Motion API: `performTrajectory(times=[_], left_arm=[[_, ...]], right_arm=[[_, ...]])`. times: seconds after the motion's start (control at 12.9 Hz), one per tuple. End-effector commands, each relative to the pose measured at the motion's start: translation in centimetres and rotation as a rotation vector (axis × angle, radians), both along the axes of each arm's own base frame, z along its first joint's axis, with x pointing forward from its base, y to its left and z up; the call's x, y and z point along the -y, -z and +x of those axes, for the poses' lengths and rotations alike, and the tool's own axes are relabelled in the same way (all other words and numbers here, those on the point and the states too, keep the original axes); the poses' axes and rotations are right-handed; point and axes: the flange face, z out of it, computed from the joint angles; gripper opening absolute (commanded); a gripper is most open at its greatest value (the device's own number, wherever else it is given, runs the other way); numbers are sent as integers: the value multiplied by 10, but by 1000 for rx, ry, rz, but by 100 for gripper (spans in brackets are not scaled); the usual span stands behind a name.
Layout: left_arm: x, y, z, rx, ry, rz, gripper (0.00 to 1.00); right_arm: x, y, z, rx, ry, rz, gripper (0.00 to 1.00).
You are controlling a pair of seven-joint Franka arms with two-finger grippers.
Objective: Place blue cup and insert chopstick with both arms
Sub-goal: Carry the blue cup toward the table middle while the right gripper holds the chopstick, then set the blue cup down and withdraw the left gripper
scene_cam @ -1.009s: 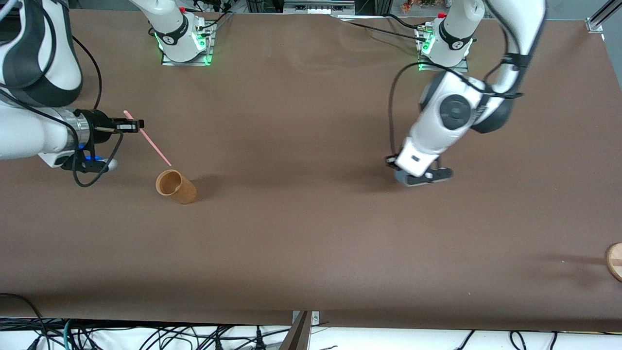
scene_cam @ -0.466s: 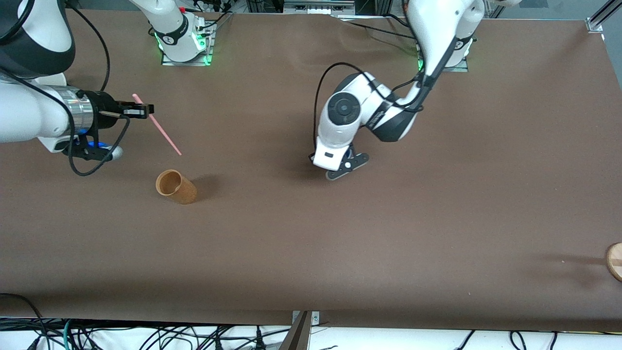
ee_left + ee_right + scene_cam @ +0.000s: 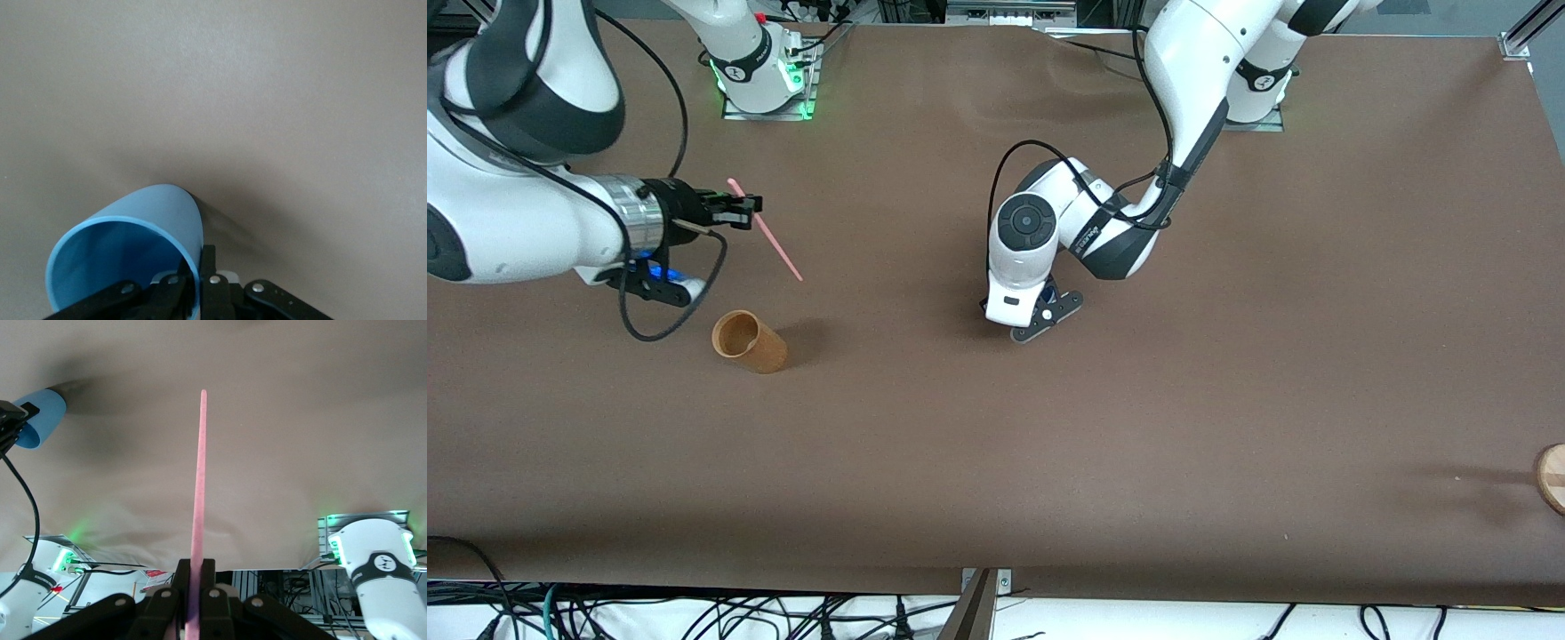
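Observation:
My left gripper (image 3: 1040, 313) is low over the middle of the table. In the left wrist view it (image 3: 193, 270) is shut on the rim of the blue cup (image 3: 127, 260), one finger inside and one outside. The cup is upright, and the wrist hides it in the front view. It also shows in the right wrist view (image 3: 40, 417). My right gripper (image 3: 740, 210) is in the air toward the right arm's end, shut on the pink chopstick (image 3: 769, 236) near one end. The stick (image 3: 199, 487) points straight out from the jaws (image 3: 195, 577).
An orange-brown cup (image 3: 749, 340) stands upright on the brown table, nearer the front camera than the right gripper. A round wooden piece (image 3: 1552, 477) sits at the table's edge at the left arm's end.
The left arm has swung with the cup from its own end of the table to the middle. The right gripper has moved toward the middle with the chopstick.

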Motion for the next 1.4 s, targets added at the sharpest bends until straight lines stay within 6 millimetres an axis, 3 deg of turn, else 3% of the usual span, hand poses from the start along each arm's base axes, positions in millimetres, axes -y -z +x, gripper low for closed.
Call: performTrajectory(times=[0.0, 0.08, 0.16, 0.23, 0.31, 0.47, 0.7, 0.85, 0.93, 1.16, 1.32], left_arm=[[2, -2, 6, 12, -10, 21, 62], [2, -6, 7, 16, -4, 16, 73], [-1, -12, 10, 23, -4, 11, 93], [-10, -21, 18, 25, 15, 0, 100], [-22, -43, 28, 32, 47, -30, 100], [-45, -84, 30, -55, 95, -66, 100], [-127, -164, 54, -62, 315, -72, 100], [-180, -214, 61, -38, 472, -84, 100], [-219, -235, 70, -23, 460, -67, 100], [-321, -286, 80, 23, 585, -69, 100], [-386, -320, 73, 38, 601, -55, 100]], right_arm=[[-26, 2, 4, -30, 49, -6, 0], [-41, 1, 6, -37, 76, -25, 0], [-58, 0, 7, -42, 97, -42, 0], [-77, 0, 6, -52, 105, -50, 0], [-90, -2, 7, -78, 148, -40, 0], [-115, -4, 6, -111, 202, -18, 0], [-157, -6, -3, -84, 253, -39, 0], [-203, -6, -11, -91, 341, -16, 0], [-226, -3, -11, -82, 387, 2, 0], [-289, 8, -14, -60, 481, 16, 0], [-315, 25, -14, -48, 525, 27, 0]])
